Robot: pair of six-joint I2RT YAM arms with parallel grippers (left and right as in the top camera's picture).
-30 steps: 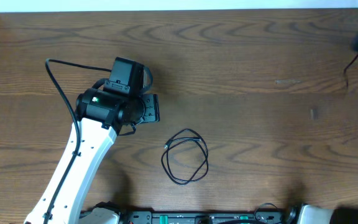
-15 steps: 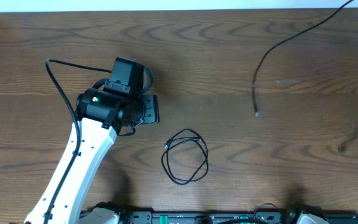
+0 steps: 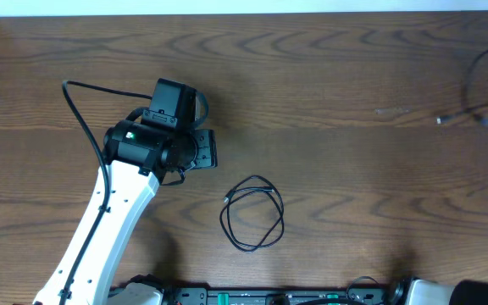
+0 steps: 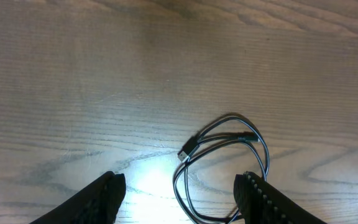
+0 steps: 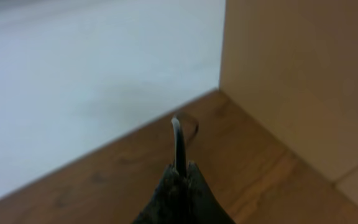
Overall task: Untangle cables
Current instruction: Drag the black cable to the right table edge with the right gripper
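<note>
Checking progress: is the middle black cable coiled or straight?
Coiled: the black cable lies in loose overlapping loops, seen in the overhead and left wrist views.

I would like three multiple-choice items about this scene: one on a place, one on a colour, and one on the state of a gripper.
1. Where does the coiled cable lie?
A. flat on the table
B. on top of the left arm
C. inside a box

2. What colour is the coiled cable?
A. white
B. red
C. black

3. How do the right gripper's jaws stand?
A. wide open and empty
B. shut on a thin dark cord
C. shut on the coiled cable

Answers:
1 A, bare wood shows all around the coil.
2 C, it is black in both the overhead and left wrist views.
3 B, the right wrist view shows the cord sticking out of the closed jaws.
</note>
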